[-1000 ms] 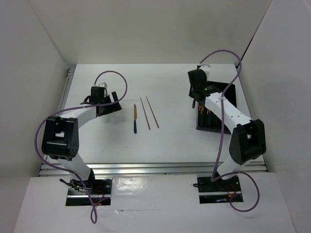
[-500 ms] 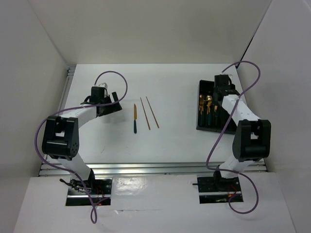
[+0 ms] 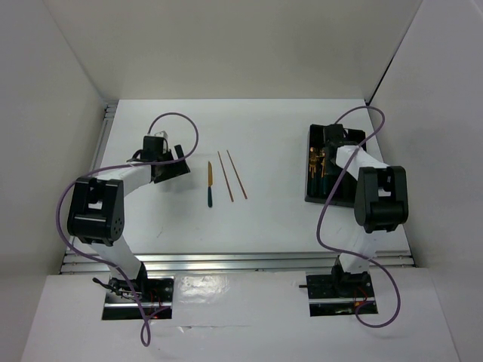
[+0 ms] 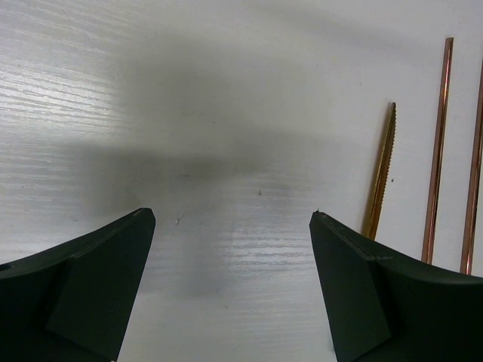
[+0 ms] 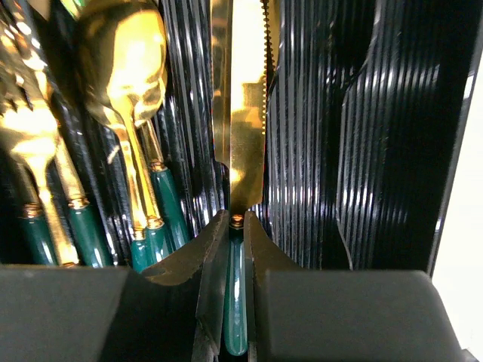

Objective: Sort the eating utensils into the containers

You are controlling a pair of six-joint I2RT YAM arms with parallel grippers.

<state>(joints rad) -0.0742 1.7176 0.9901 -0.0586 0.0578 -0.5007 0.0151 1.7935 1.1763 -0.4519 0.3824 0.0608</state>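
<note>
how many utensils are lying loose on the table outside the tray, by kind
knife: 1
chopsticks: 2
total: 3

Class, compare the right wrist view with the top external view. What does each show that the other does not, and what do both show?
Only the right wrist view: the right gripper shut on the green handle of the held knife, its serrated gold blade pointing along the tray, with spoons to its left.
Only the top external view: a loose knife and two thin sticks lying on the table, left of the tray.
Both: the black tray with gold utensils in it.
</note>
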